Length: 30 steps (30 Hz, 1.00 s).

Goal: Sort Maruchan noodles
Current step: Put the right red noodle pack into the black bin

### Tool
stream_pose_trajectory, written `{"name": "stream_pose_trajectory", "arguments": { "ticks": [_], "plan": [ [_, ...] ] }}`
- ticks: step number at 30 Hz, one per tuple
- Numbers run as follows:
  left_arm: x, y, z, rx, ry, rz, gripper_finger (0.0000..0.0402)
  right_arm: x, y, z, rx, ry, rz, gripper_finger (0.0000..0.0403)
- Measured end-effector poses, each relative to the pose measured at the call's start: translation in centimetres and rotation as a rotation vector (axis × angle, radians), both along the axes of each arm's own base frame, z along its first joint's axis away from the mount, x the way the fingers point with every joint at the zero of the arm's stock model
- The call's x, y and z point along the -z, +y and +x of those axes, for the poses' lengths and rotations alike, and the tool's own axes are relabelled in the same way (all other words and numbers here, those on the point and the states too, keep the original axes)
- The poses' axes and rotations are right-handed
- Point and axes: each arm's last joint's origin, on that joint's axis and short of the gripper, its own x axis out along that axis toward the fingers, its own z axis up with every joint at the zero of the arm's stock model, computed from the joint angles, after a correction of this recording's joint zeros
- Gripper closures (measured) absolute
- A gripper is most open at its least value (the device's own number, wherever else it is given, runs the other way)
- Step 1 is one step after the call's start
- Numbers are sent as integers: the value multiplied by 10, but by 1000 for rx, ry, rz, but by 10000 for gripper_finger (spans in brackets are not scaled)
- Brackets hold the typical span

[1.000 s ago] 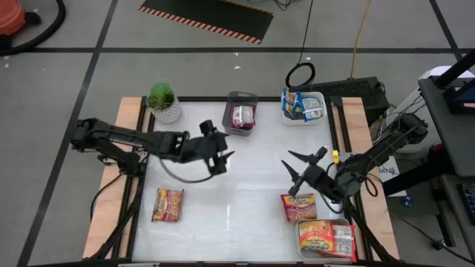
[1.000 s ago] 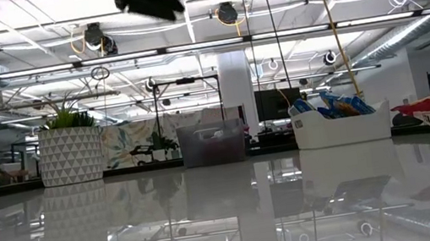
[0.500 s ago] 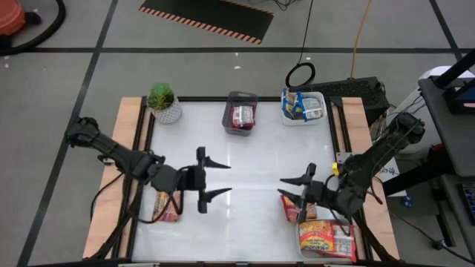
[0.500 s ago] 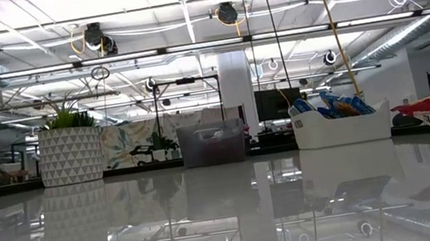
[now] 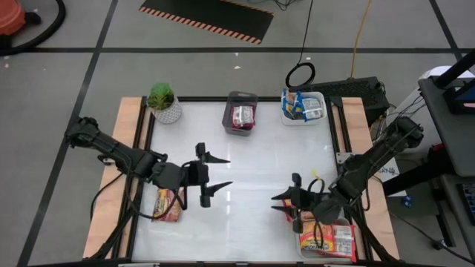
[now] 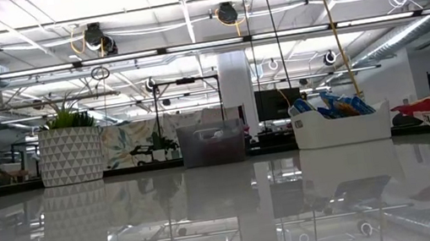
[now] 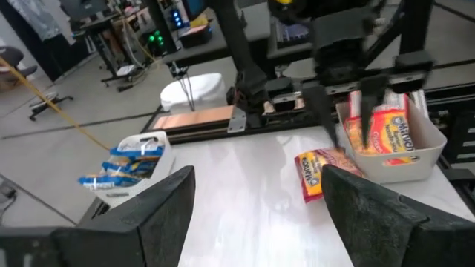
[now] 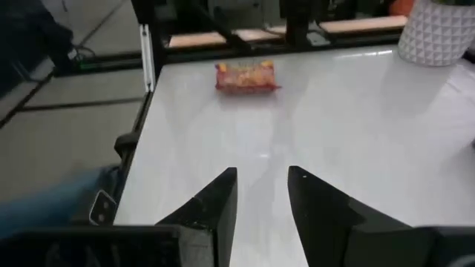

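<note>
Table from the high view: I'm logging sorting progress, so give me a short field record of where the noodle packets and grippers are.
loose packets: orange packet under left arm; one beside near-right tray
near-right tray: orange packets
grey bin: red packet
white bin: blue packets
left gripper: fingers open, holding nothing
right gripper: fingers narrowly apart, holding nothing

Bright overhead lights; glare on the glossy table; left wrist view fairly sharp.
</note>
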Motion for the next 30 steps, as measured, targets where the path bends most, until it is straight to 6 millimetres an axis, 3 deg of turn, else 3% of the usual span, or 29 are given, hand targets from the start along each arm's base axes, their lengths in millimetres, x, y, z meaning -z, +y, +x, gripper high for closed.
{"name": "stream_pose_trajectory", "arguments": {
  "ticks": [5,12,24,30],
  "plan": [
    [1,1,0,-19,0,-51,106,11,7,4,-10,113,6,289],
    [1,-10,-5,0,-14,-145,106,34,12,3,-22,348,157,289],
    [3,-46,-14,109,-39,-201,106,51,21,28,8,347,352,289],
    [4,-52,-17,132,-35,-189,106,50,25,42,1,343,340,289]
  ]
}}
